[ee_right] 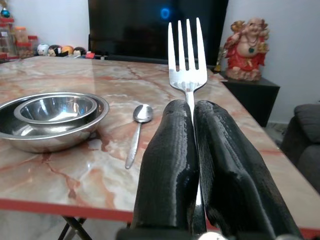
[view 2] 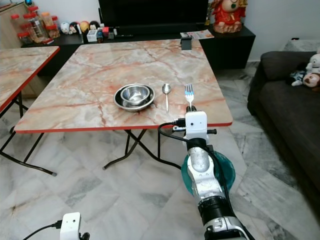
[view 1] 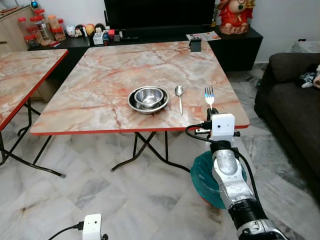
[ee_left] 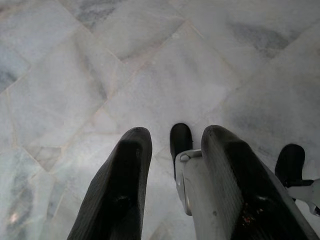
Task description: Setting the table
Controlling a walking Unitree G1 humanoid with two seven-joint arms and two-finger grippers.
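fork (ee_right: pixel 187 60) stands clamped between the closed fingers of the right pincer (ee_right: pixel 192 150), tines up, over the near edge of the tabletop (view 1: pixel 100 85), just right of the spoon (view 1: pixel 179 95) and nested steel bowls (view 1: pixel 148 98); left pincer (ee_left: pixel 172 165) hangs apart above the floor

The right arm (view 1: pixel 235 185) rises from the lower right of the head views toward the frame's middle, silver forearm angled up and slightly left, with a white wrist camera block (view 1: pixel 222 126) at its top. The right gripper (ee_right: pixel 194 150) has its two black fingers (ee_right: pixel 170 165) pressed together, pinching a fork (ee_right: pixel 187 55) whose tines stand upright above them. The left arm hangs low at the bottom left; the left gripper (ee_left: pixel 172 180) points at the floor (ee_left: pixel 150 60), fingers (ee_left: pixel 122 190) parted.
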